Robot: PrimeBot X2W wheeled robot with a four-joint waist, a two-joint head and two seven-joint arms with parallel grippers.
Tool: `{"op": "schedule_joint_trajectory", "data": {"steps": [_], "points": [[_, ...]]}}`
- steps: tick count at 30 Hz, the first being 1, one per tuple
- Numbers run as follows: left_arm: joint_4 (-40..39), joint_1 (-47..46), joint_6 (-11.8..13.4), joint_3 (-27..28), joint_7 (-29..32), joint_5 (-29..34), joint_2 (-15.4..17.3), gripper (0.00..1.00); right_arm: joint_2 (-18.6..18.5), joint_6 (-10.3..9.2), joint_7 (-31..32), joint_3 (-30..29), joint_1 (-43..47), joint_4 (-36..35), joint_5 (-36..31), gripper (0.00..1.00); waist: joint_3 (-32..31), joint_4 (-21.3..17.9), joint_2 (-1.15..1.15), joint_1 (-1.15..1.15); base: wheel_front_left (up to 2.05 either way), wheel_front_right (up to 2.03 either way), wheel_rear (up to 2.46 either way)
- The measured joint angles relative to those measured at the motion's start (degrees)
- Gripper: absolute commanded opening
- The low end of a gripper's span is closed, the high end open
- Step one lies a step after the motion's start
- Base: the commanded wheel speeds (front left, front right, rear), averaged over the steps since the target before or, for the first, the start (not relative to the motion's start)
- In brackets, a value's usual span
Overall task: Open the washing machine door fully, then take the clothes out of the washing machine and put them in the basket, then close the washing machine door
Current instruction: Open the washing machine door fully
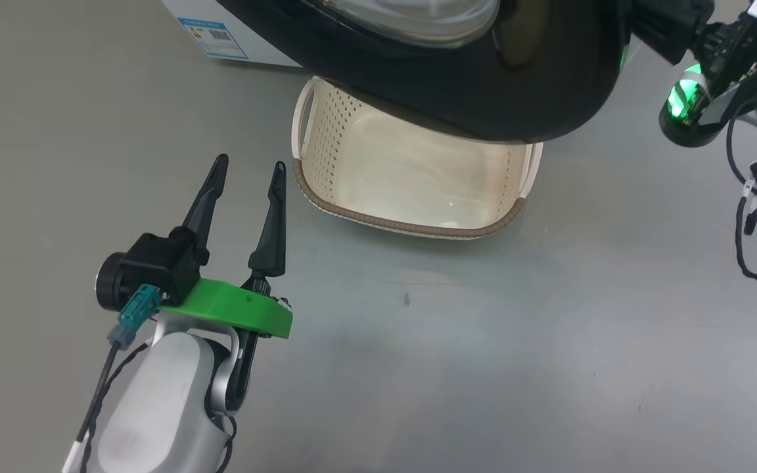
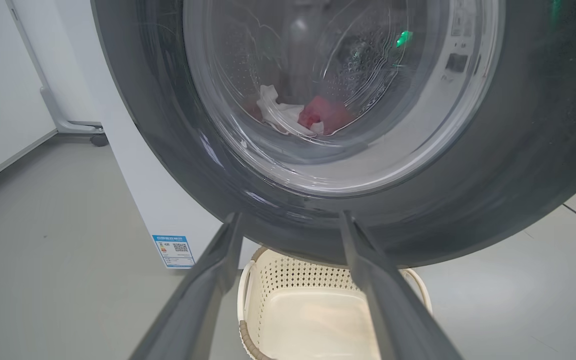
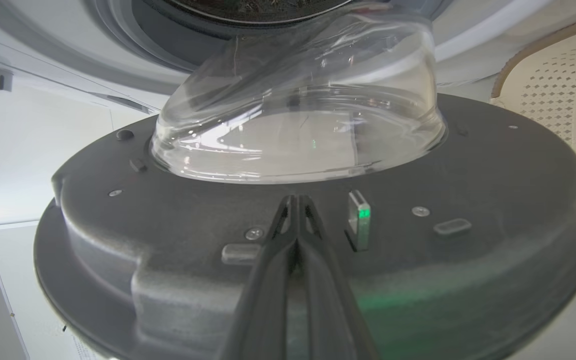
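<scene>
Holding the left gripper [image 1: 250,163] spread as wide as it goes, with nothing between the fingers, high above the grey floor [image 1: 483,341], just left of the basket [image 1: 405,226] and apart from it, fingers aimed toward the washing machine door [image 1: 483,85]

Showing the right gripper [image 3: 295,200] pinched fully shut on nothing, tips at the dark inner face of the door, just below the bulging glass bowl and beside a small metal latch tab [image 3: 359,220] — cannot tell whether touching or barely off

Finding the door swung partway out from the washing machine [image 2: 158,200], black rim hanging above the far end of the basket and hiding that end in the head view

Seeing the clothes [image 2: 318,112] through the glass in the left wrist view — red and white, bunched low in the perforated drum

Noting the basket upright on the floor, bare cream bottom showing, in front of the white washer and near the blue label sticker [image 2: 174,250] at its lower corner
</scene>
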Motion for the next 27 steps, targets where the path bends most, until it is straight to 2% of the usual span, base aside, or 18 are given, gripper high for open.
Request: {"op": "schedule_joint_trajectory", "data": {"steps": [11,27], "points": [[1.90,3.09,-0.08,-0.07,0.00,0.04,0.01,1.00,2.72,2.18,1.91,1.33,6.67,-1.13,1.18,0.00,-4.43,0.02,0.00,0.00,0.00,0.00,0.00],[3.56,6.27,-0.25,-0.30,0.00,1.01,0.05,1.00,6.65,3.19,3.88,5.15,16.21,-3.35,1.51,0.00,-10.17,2.90,0.00,0.00,0.00,0.00,0.00]]}}
